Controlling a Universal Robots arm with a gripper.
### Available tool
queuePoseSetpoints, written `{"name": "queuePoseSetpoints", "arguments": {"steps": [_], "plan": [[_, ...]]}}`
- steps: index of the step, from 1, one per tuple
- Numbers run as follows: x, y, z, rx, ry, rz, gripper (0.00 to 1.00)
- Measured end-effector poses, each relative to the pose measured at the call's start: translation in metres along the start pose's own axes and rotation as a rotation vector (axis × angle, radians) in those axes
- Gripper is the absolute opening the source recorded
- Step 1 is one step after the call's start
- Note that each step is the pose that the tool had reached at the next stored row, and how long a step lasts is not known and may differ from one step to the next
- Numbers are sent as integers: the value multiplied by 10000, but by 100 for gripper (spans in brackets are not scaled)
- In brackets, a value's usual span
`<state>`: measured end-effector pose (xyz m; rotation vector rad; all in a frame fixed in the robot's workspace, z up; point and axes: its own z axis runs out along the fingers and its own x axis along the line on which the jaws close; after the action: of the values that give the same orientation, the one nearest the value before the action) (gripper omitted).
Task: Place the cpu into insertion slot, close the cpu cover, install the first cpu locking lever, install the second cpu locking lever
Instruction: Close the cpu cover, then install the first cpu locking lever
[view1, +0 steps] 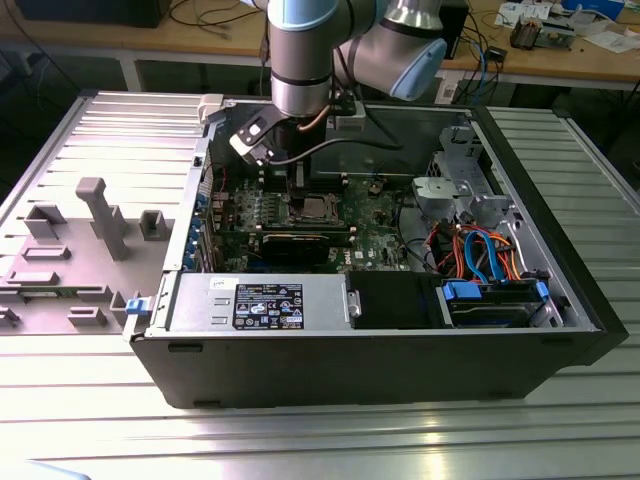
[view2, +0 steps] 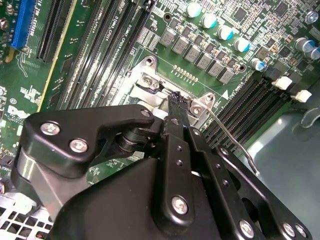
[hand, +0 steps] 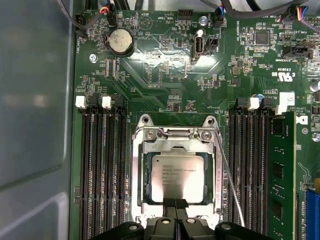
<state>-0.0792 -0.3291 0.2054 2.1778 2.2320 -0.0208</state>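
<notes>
cpu (hand: 177, 177) lay silver-grey in the window of the cpu cover (hand: 137, 170) | gripper (hand: 175, 203) was closed tight, holding nothing | 1 cover edge was hidden behind it

Bright, even overhead light, soft glare on the cpu (hand: 177, 177) and the ribbed table (view1: 300, 440), sharp focus.

- It was a lab or workshop.
- An open computer case (view1: 380, 360) lay on a ribbed metal table (view1: 320, 440).
- A robot arm (view1: 300, 50) hung over the case.
- Behind the case stood wooden benches (view1: 560, 62) strewn with cables (view1: 200, 14).
</notes>
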Motion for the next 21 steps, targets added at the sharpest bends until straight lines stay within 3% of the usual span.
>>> {"name": "queuePoseSetpoints", "arguments": {"steps": [3, 5, 8, 10, 21], "plan": [[1, 0, 26, 0, 1, 2, 11], [1, 6, -73, -3, -4, 0, 11], [-3, 159, -73, -2, -7, -1, 11], [-4, 221, -73, -2, -7, 0, 11], [-3, 229, -72, -1, -8, 1, 11]]}}
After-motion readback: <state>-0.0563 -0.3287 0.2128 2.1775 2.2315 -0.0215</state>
